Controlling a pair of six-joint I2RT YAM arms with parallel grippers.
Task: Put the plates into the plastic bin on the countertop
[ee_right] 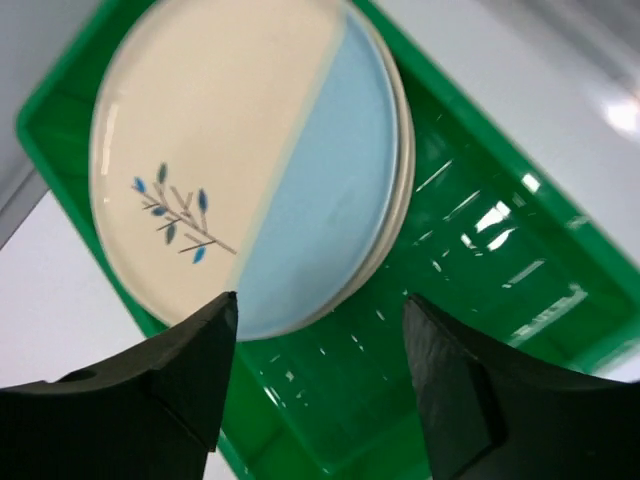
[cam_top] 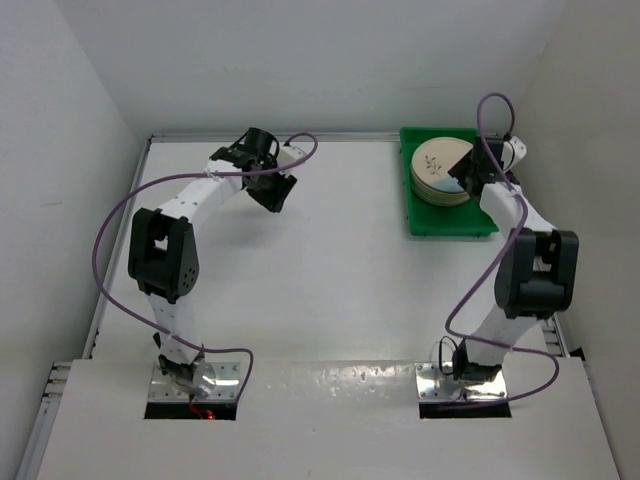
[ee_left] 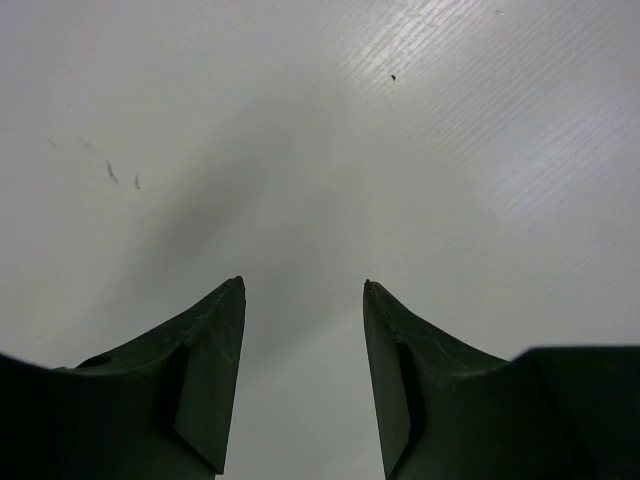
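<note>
A stack of cream plates (cam_top: 440, 172) lies in the far half of the green plastic bin (cam_top: 450, 222) at the back right of the white countertop (cam_top: 330, 270). The top plate (ee_right: 240, 160) has a blue segment and a blue leafy sprig. My right gripper (ee_right: 320, 300) is open and empty, well above the bin floor (ee_right: 460, 290) at the stack's near edge; in the top view it (cam_top: 470, 170) sits at the stack's right side. My left gripper (ee_left: 303, 285) is open and empty over bare countertop; it also shows in the top view (cam_top: 275, 190) at the back left.
White walls (cam_top: 330, 60) close off the back and sides. A thin metal rim (cam_top: 120, 240) edges the countertop. The near half of the bin holds nothing. Purple cables (cam_top: 110, 240) loop beside both arms.
</note>
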